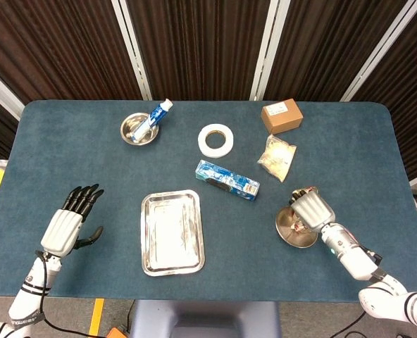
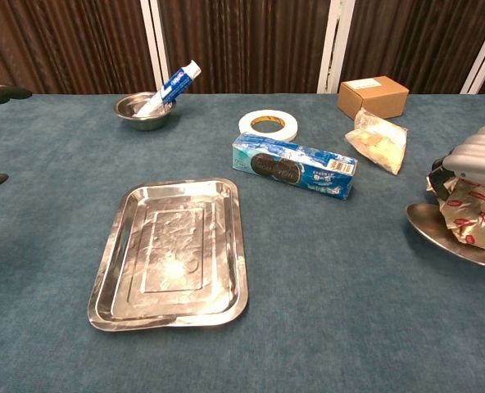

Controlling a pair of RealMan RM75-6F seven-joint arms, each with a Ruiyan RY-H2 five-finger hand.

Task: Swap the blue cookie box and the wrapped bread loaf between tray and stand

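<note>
Head view: the wrapped bread loaf (image 1: 301, 212) is gripped from above by the right hand (image 1: 311, 208) on the stand (image 1: 287, 231), right of the table's middle. The blue cookie box (image 1: 227, 179) lies on the cloth between stand and tray (image 1: 171, 232), which is bare. The left hand (image 1: 68, 224) is held released, fingers spread, well to the left. The grip should be closed around the loaf's middle, gently enough that the wrapper is not crushed, and the lift kept vertical so the stand is not tipped.
</note>
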